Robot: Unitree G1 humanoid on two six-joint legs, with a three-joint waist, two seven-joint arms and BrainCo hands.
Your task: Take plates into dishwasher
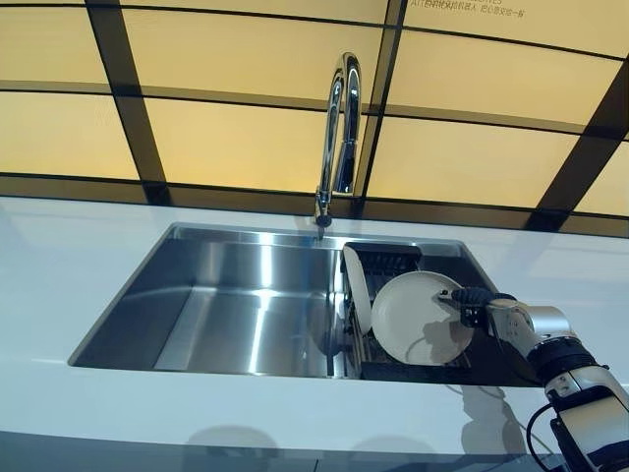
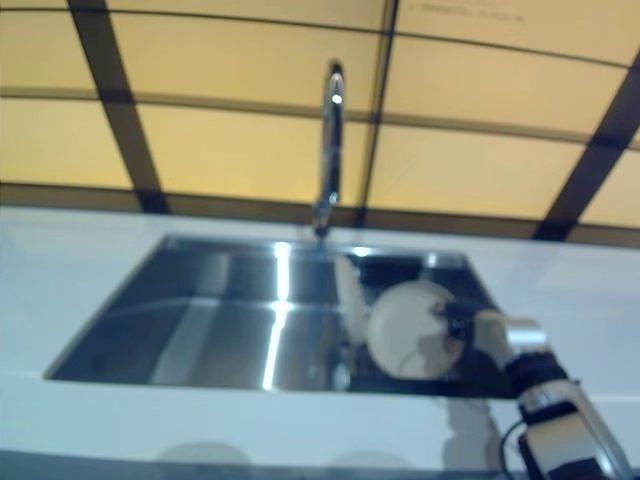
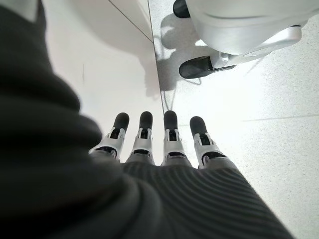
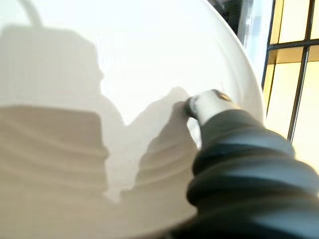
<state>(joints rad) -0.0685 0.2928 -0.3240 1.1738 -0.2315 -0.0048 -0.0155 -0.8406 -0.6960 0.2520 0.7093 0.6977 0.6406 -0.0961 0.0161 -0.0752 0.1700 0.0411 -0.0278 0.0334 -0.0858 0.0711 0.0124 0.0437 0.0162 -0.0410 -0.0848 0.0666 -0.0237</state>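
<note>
While the right robot hand [image 1: 476, 298] pinches its rim, apparently thumb on face, the white plate [image 1: 418, 317], rigid, glazed-slick and breakable, rests in the rack [image 1: 388, 264]; left robot hand [image 3: 164, 144] idle, fingers straight.

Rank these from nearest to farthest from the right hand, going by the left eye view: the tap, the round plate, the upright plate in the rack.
1. Round plate: gripped at its rim by the right hand.
2. Upright plate: just beyond it, toward the robot's left, in the rack.
3. Tap: farthest, behind the sink.
</note>
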